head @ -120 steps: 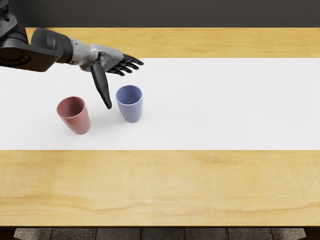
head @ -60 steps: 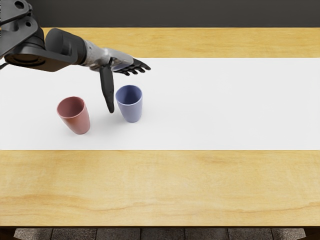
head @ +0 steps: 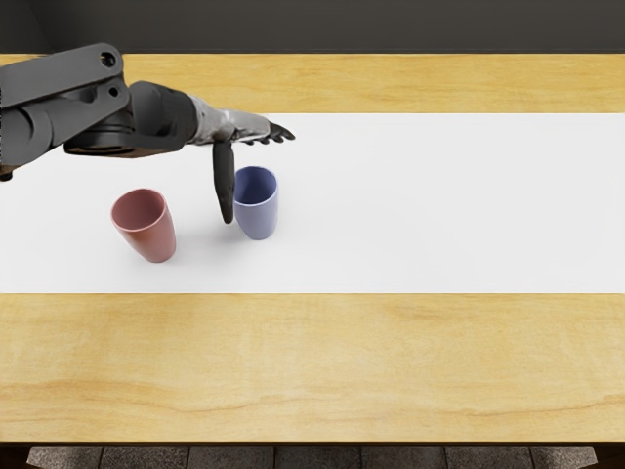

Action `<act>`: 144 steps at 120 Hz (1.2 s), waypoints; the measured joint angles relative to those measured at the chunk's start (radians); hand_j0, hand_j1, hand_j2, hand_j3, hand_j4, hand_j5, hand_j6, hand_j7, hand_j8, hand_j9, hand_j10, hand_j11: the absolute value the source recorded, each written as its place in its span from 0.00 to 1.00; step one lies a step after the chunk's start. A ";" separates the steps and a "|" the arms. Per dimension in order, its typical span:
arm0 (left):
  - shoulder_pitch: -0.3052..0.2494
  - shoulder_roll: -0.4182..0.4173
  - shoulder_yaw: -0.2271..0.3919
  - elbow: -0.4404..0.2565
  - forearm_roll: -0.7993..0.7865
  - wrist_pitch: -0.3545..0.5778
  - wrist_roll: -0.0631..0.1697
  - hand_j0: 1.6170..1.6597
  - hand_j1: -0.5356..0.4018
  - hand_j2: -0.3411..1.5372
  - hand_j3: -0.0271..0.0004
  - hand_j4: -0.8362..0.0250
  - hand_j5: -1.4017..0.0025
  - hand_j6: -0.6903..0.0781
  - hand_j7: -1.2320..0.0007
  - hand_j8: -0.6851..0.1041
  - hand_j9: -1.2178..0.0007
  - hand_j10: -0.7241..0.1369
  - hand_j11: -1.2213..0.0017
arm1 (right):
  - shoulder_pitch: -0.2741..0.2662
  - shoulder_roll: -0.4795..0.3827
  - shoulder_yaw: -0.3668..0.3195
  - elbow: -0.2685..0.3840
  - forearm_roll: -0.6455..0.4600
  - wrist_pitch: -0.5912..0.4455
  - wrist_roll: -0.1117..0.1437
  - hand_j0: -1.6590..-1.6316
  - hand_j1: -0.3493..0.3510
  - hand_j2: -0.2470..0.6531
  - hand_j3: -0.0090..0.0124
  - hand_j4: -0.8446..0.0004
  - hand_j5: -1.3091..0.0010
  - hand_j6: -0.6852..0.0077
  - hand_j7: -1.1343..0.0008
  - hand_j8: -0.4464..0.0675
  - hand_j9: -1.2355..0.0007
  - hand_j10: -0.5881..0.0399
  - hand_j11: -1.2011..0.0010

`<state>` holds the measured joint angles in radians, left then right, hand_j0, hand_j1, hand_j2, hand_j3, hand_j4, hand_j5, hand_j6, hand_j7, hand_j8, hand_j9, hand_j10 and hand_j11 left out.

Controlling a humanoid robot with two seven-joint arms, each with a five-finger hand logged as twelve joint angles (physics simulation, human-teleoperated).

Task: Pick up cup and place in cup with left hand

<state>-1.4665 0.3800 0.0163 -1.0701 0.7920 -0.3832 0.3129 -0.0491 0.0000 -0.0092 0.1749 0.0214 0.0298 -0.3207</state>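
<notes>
In from the left edge comes my left arm [head: 61, 76], dark jointed links crossing beyond the reddish-pink cup. Below it, the reddish-pink cup [head: 152, 234] stands upright on its base, well to the left of the blue cup and a touch nearer to me. It's a smooth tumbler, wide at the mouth and narrower at the foot, and I'm looking straight onto its bare inner wall.

Now the left hand [head: 237, 127], up over the far left side of the blue cup, and it's open! The thumb [head: 224, 186] points down, wide of the dark fingers [head: 281, 133], which stretch out to the right in a close row. Nothing in the grasp. The thumb crosses my view of the blue cup's left rim; whether it touches, I can't tell from here.

And there's the blue cup [head: 260, 217] itself, upright, smooth and tapered like its neighbour, its inside a deeper blue where the thumb leaves it in view. Under both cups lies a flat white strip [head: 439, 205], running on to the right past the blue cup, with the pale, grained wooden table [head: 391, 362] showing beyond it and on my side.
</notes>
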 joint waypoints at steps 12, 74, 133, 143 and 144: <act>0.000 -0.014 0.023 0.000 0.009 0.023 0.000 0.96 0.91 0.18 0.99 0.94 0.97 0.86 0.97 0.83 0.97 0.81 0.97 | 0.000 0.000 0.000 0.000 0.000 0.000 0.000 0.04 0.00 0.27 0.42 1.00 1.00 0.99 1.00 0.87 1.00 0.94 1.00; 0.006 -0.057 0.083 0.008 0.024 0.105 0.001 0.96 0.85 0.19 0.99 0.89 0.93 0.80 0.92 0.77 0.92 0.76 0.92 | 0.000 0.000 0.000 0.000 0.000 0.000 0.000 0.04 0.00 0.27 0.42 1.00 1.00 0.99 1.00 0.87 1.00 0.94 1.00; 0.023 -0.076 0.122 0.010 0.048 0.162 0.000 0.96 0.81 0.19 0.99 0.85 0.90 0.76 0.89 0.73 0.89 0.72 0.89 | 0.000 0.000 0.000 0.000 0.000 0.000 0.000 0.04 0.00 0.27 0.42 1.00 1.00 0.99 1.00 0.87 1.00 0.94 1.00; 0.023 -0.076 0.127 0.010 0.050 0.174 0.000 0.96 0.81 0.19 0.99 0.85 0.90 0.76 0.89 0.73 0.89 0.72 0.89 | 0.000 0.000 0.000 0.000 0.000 0.000 0.000 0.04 0.00 0.27 0.42 1.00 1.00 0.99 1.00 0.87 1.00 0.94 1.00; 0.023 -0.076 0.127 0.010 0.050 0.176 0.000 0.96 0.81 0.19 0.99 0.85 0.90 0.76 0.89 0.73 0.89 0.72 0.89 | 0.000 0.000 0.000 0.000 0.000 0.000 0.000 0.04 0.00 0.27 0.42 1.00 1.00 0.99 1.00 0.87 1.00 0.94 1.00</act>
<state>-1.4435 0.3036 0.1437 -1.0602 0.8421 -0.2073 0.3130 -0.0491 0.0000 -0.0092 0.1749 0.0215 0.0300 -0.3206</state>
